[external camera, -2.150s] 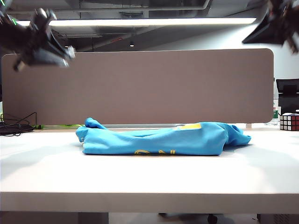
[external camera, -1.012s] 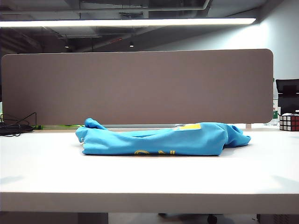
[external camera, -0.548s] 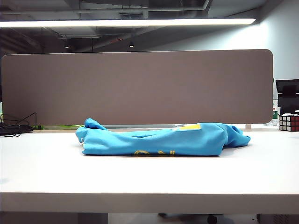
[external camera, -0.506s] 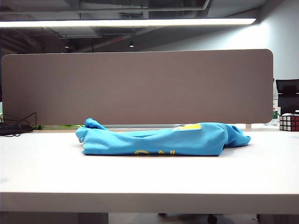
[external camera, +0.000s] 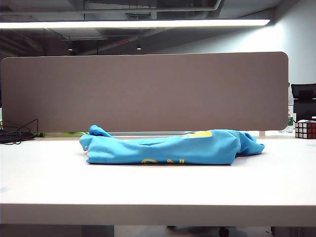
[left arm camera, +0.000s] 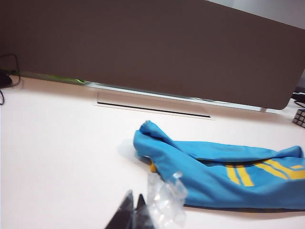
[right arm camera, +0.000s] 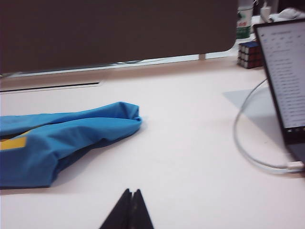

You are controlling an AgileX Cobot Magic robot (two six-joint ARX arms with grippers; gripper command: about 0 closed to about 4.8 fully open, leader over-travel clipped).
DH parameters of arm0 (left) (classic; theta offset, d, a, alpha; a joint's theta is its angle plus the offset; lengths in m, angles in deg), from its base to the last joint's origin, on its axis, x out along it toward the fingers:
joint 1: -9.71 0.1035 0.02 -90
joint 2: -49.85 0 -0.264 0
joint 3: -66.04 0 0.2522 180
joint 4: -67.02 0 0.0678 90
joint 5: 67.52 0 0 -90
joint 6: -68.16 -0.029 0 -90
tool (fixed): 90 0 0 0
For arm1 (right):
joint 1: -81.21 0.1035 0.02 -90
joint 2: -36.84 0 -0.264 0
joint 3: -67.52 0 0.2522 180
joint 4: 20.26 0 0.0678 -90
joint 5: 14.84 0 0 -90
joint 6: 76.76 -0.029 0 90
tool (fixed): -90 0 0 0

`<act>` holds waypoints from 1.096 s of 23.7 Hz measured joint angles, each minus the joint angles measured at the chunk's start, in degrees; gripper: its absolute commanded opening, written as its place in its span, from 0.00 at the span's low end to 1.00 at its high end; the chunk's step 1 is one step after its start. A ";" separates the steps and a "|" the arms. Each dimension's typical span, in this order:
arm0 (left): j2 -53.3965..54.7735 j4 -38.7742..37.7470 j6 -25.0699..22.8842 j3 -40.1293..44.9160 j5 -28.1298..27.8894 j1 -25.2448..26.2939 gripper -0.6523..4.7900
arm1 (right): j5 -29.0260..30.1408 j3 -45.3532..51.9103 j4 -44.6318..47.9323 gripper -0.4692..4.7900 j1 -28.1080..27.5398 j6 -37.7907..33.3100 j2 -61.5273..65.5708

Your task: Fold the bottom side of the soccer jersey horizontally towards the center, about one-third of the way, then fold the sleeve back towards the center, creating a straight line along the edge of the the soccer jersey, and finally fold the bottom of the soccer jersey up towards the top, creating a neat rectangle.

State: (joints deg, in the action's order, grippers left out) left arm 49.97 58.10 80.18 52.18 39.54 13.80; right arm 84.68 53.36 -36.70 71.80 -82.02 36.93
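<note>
The white table carries the folded soccer jersey at its middle. The left gripper and right gripper hover apart from it, the left holding a clear plastic piece, the right closed and holding nothing.

Sky-blue soccer jersey (yellow stripes)

We find a white flat-topped table bearing a folded sky-blue soccer jersey with yellow markings at its centre, a multicoloured puzzle cube at the far right edge, black cables at the far left, and a white cable beside an open laptop
</note>
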 measured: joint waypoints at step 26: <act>0.00 0.46 -5.99 0.00 -2.82 0.00 0.11 | -9.75 0.00 3.67 0.09 6.69 3.80 0.00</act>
State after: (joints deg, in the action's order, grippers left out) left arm 49.97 58.56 74.19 52.18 36.72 13.80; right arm 74.93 53.36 -33.03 78.49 -78.22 36.93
